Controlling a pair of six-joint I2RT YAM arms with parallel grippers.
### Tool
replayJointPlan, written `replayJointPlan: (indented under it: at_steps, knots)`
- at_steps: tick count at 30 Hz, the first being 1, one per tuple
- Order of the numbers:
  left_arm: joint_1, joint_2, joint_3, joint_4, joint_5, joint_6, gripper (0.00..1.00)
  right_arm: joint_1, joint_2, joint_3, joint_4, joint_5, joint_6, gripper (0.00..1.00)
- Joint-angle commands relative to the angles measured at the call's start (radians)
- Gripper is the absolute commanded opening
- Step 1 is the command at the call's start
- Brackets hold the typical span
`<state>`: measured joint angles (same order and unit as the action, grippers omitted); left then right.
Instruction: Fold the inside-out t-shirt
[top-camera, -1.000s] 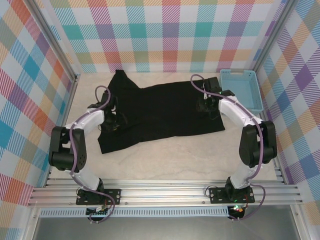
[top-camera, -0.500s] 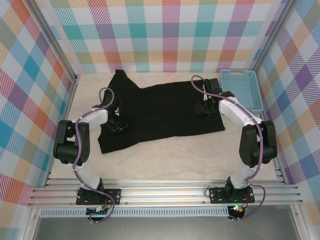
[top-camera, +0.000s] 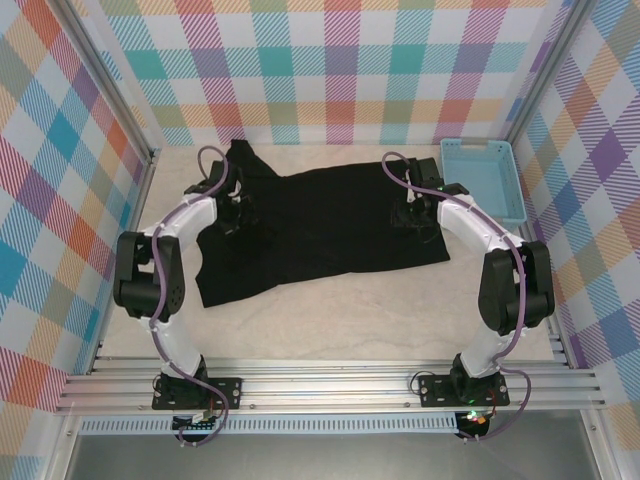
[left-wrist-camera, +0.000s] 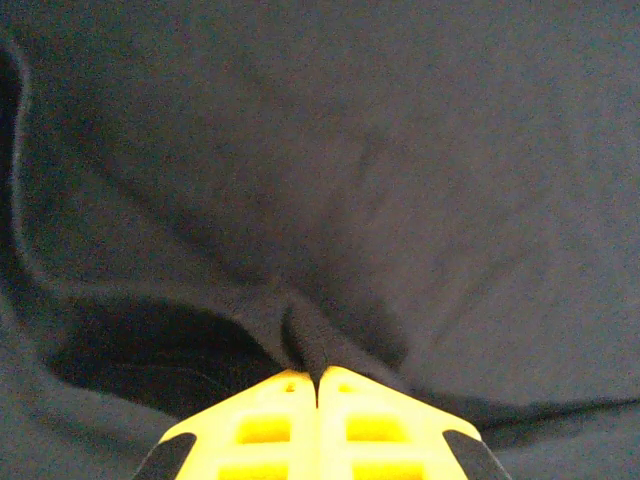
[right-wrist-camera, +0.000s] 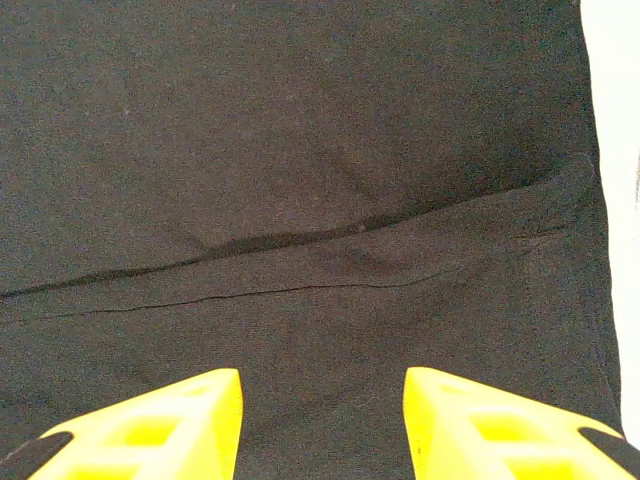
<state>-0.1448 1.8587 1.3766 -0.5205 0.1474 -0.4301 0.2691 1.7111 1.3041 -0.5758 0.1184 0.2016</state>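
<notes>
- Here, the black t-shirt is lying spread out in the middle of the pale table.
- The light-blue basket is sitting at 2 o'clock, just beside the shirt's right end, and its bare blue floor is showing.
- The left gripper is working at the shirt's 9 o'clock side, its yellow fingers pressed together and pinching a small bump of black cloth.
- The right gripper is hanging at the shirt's 3 o'clock side, its fingers spread apart over the cloth.
</notes>
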Motion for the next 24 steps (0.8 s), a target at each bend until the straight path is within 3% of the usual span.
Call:
replayJointPlan:
  at_steps: [1, 7, 10, 13, 16, 24]
  knots:
    - [-0.004, 0.120, 0.119, 0.007, 0.011, 0.008, 0.02, -0.001, -0.008, -0.002, 0.000, -0.006, 0.008, 0.46]
    - [-0.018, 0.268, 0.345, -0.001, 0.067, 0.011, 0.18, -0.001, -0.034, -0.020, -0.011, 0.006, 0.006, 0.47]
    - [-0.019, 0.303, 0.420, -0.028, 0.094, 0.023, 0.35, -0.001, -0.036, -0.024, -0.014, 0.004, 0.008, 0.46]
    - [-0.019, 0.295, 0.424, -0.053, 0.061, 0.043, 0.44, 0.001, -0.032, -0.030, -0.013, -0.008, 0.014, 0.47]
    - [-0.019, 0.218, 0.342, -0.043, 0.001, 0.063, 0.47, 0.012, -0.029, -0.041, -0.012, -0.013, 0.015, 0.46]
    - [0.013, -0.117, -0.178, 0.105, -0.179, 0.035, 0.55, 0.062, 0.005, -0.084, 0.030, -0.142, 0.017, 0.47]
